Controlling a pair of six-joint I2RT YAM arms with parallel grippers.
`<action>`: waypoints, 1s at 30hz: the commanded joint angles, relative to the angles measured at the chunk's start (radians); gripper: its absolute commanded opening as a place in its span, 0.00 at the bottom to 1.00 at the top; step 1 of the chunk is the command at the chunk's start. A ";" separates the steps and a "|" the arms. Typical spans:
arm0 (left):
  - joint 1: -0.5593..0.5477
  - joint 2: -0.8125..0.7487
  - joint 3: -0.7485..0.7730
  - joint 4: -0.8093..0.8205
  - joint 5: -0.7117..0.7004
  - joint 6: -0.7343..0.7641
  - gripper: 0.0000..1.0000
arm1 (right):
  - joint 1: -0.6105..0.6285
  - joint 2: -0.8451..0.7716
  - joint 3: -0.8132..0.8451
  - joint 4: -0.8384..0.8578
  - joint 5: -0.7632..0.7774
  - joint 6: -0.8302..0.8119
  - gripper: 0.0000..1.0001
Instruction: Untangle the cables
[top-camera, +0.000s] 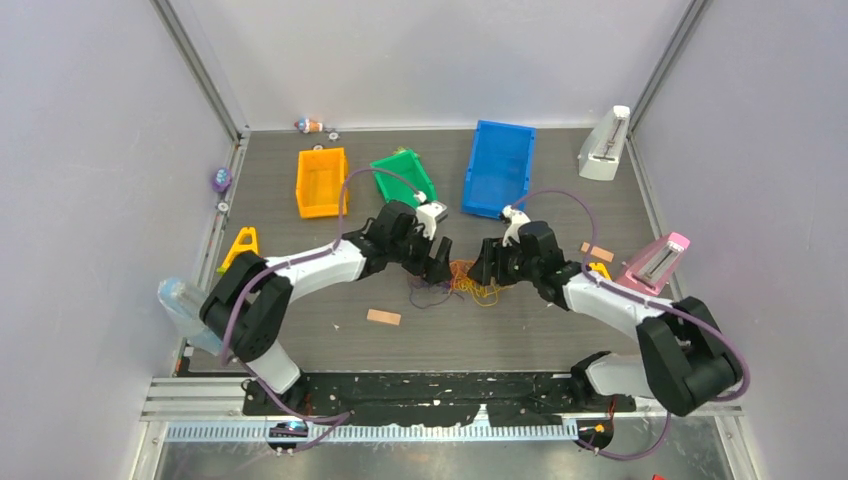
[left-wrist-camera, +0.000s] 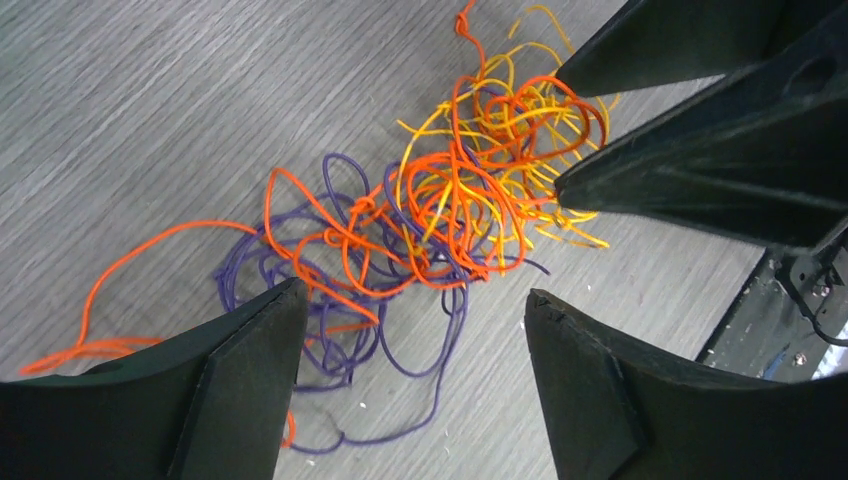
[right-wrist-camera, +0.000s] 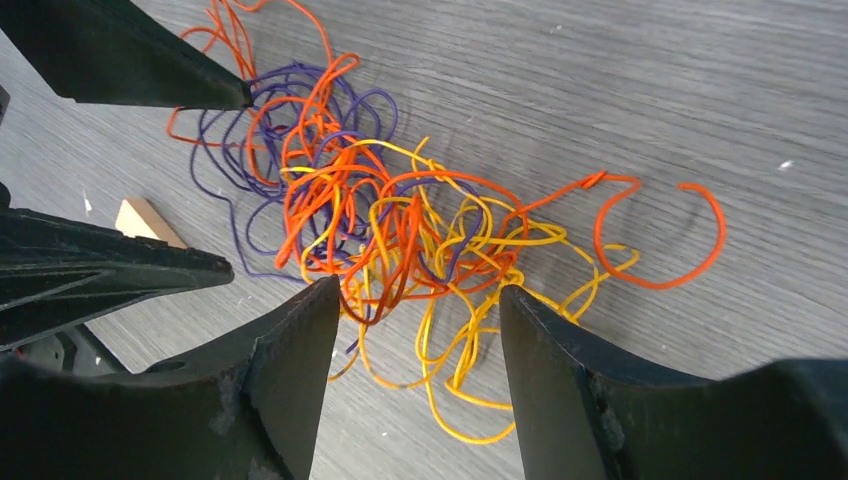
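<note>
Plainly, both tools stand open and grip nothing. The left tool (left-wrist-camera: 415, 295) has its two fingers spread wide, and the purple and orange end of the cables (left-wrist-camera: 440, 210) lies on the worktop (top-camera: 500, 330) in the gap between them; a few loops run right up to the left-hand finger (left-wrist-camera: 250, 370), though whether they touch it cannot be told. The right tool (right-wrist-camera: 418, 288) is also parted, somewhat less widely, over the yellow and orange end of the same heap, with yellow strands passing between its fingertips. The two tools face each other closely across the tangle, tips pointing in from either side, so each crowds the other's view of it. The cables lie in one knotted pile in the middle of the worktop, with loose orange ends trailing out on both sides. A small wooden block (top-camera: 383, 317) lies near the pile on the left arm's side. Well apart, along the far edge, sit an orange bin (top-camera: 321, 182), a green bin (top-camera: 402, 178) and a blue bin (top-camera: 499, 167).
</note>
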 joint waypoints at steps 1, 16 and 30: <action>-0.019 0.102 0.083 -0.007 0.013 0.004 0.78 | -0.002 0.110 -0.013 0.184 -0.034 0.019 0.65; 0.149 0.123 -0.025 0.254 0.195 -0.180 0.00 | -0.065 0.123 -0.009 0.127 0.064 0.072 0.06; 0.301 -0.245 -0.316 0.316 0.013 -0.261 0.00 | -0.193 -0.272 -0.049 -0.208 0.555 0.181 0.09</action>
